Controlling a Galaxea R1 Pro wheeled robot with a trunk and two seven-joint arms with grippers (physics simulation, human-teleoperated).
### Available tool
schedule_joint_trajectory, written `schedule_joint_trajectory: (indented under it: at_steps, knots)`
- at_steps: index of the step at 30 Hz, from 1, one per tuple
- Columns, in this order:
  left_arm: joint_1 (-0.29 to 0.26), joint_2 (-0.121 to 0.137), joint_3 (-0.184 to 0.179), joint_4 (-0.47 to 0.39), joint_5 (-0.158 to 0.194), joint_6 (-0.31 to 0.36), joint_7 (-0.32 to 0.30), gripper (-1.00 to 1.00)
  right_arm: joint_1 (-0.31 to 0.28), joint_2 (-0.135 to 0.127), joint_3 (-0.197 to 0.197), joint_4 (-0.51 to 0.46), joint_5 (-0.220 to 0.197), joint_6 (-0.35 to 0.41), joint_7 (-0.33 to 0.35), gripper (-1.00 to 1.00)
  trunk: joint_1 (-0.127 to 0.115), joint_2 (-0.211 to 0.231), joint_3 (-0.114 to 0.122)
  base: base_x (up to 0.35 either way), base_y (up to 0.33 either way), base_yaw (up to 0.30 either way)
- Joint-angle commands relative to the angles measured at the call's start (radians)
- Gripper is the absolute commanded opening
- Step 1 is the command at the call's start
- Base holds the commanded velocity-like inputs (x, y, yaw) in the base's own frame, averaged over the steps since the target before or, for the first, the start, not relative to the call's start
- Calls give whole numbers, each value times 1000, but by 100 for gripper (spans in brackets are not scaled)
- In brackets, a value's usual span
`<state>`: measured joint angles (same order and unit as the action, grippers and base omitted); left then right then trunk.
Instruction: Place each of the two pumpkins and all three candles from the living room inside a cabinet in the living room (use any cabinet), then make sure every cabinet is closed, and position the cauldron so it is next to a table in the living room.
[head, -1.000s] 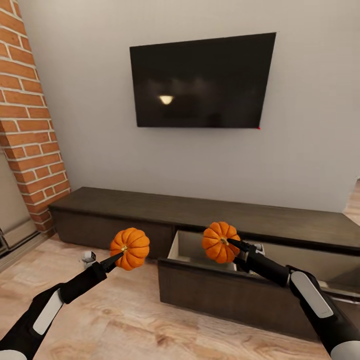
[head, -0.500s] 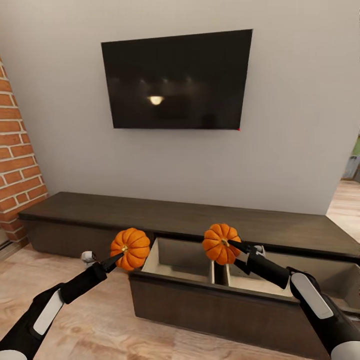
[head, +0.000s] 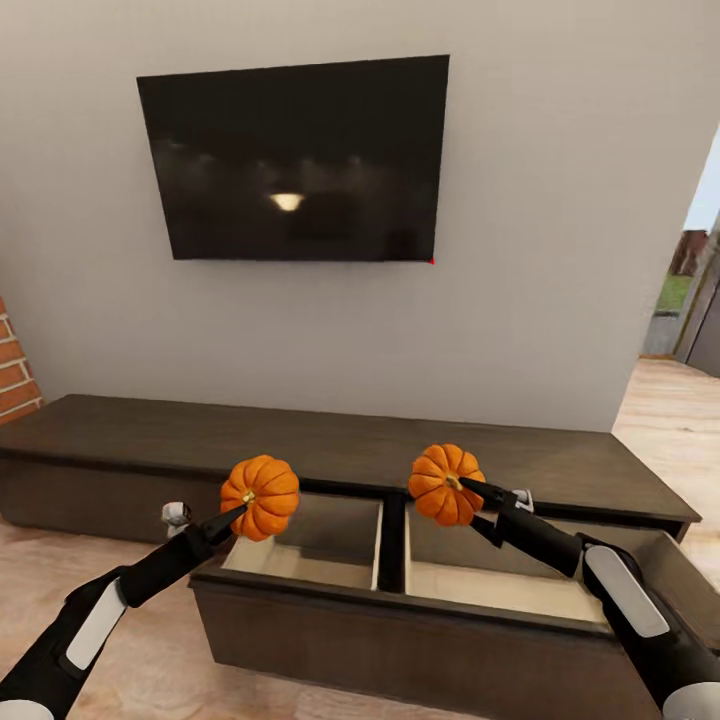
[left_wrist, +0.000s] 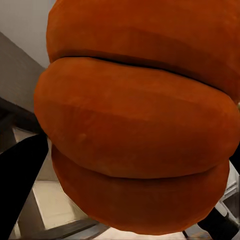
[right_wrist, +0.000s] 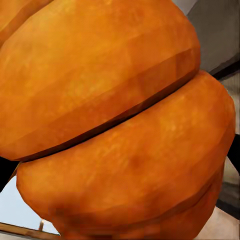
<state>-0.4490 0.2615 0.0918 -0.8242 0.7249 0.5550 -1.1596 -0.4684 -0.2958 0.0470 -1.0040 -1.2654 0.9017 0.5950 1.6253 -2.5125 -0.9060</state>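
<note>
Now the whole head view has slid sideways against a second ago, so the camera has moved: the brick fireplace has nearly gone and the cabinet (head: 600, 470) with its open drawer (head: 400, 610) sits centred. Both pumpkins hang as before, the left gripper (head: 238, 512) clamped on one pumpkin (head: 260, 497) above the drawer's left corner, the right gripper (head: 470, 487) clamped on the other pumpkin (head: 446, 485) over its middle. Lowering them in looks next. The wrist views give only orange ribs close up (left_wrist: 135, 130) (right_wrist: 115, 125), while the head view shows the pale drawer compartments beneath.

Head high facing cabinet (head: 420, 600); wrists seemingly against pumpkins (left_wrist: 135, 125).
</note>
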Motion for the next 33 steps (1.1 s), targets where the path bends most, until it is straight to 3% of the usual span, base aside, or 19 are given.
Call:
schedule_joint_trajectory:
  at_steps: [1,11,33]
  knots:
    - [0,0,2,-1,7,11,-2,-100,-1,0,-3,1,-13,6,6,-100,0,0,0,142,-231,-237]
    - [0,0,2,-1,7,11,-2,-100,-1,0,-12,1,-13,6,5,-100,0,0,9,38,-125,-211]
    - [0,-1,-2,-1,5,11,12,-100,-1,0,-12,1,-12,6,5,-100,0,0,9,11,-284,-5]
